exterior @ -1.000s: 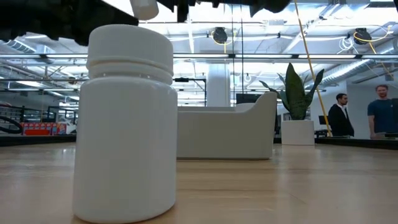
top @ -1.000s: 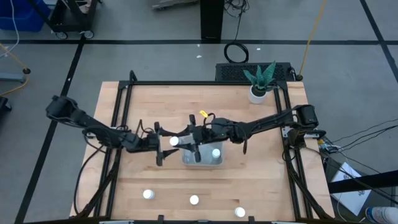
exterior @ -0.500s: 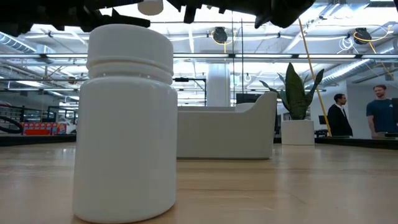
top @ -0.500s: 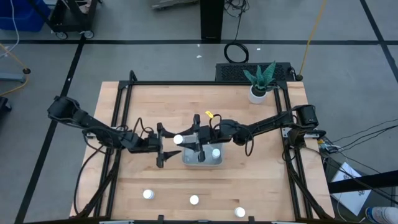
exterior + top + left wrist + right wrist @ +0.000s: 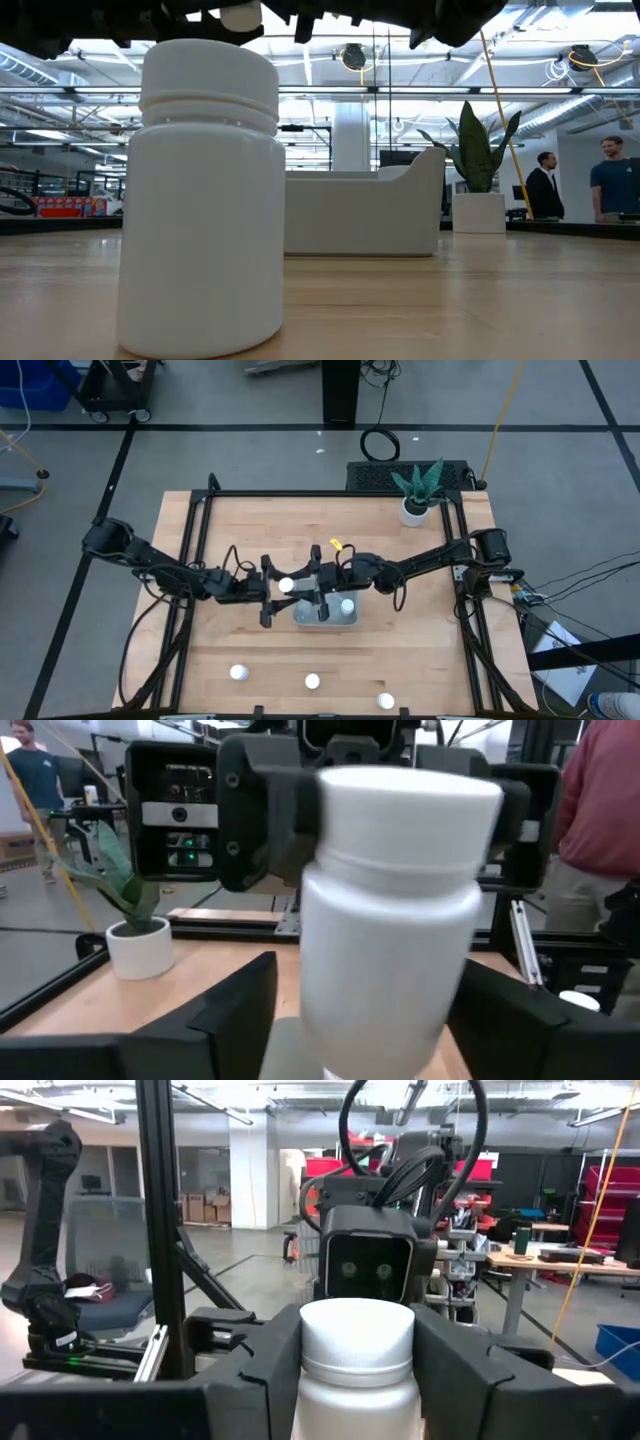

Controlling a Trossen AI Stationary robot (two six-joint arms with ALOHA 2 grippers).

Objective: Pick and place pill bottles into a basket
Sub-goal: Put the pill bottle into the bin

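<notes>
The wooden table [image 5: 240, 520] fills the middle of the high view, with a black frame around it. The two dark arms come in from the left and right edges and meet near the centre of the frame, just above the basket [image 5: 326, 617]. The basket sits on the table a little below the centre, and one pill bottle [image 5: 347, 606] stands inside it, in its right part. In the upper right of the table there is a white pot with a green plant [image 5: 417, 495].

The right gripper [image 5: 303, 588] holds a second pill bottle [image 5: 286, 586] over the left end of the basket; in the right wrist view its fingers [image 5: 455, 1380] press on both sides of this bottle [image 5: 357, 1370]. The left gripper [image 5: 268, 591] is at the same bottle from the other side. In the left wrist view its fingers [image 5: 235, 1020] are spread wide, with a gap between the left one and the bottle [image 5: 390, 910].

Three more bottles stand on the table near the bottom of the high view: one at the left [image 5: 238, 672], one in the middle [image 5: 312, 681], and one at the right [image 5: 386, 701]. In the low view one bottle [image 5: 207, 200] is very close and big at the left of the frame. Two persons [image 5: 578, 180] stand far back at the right edge.
</notes>
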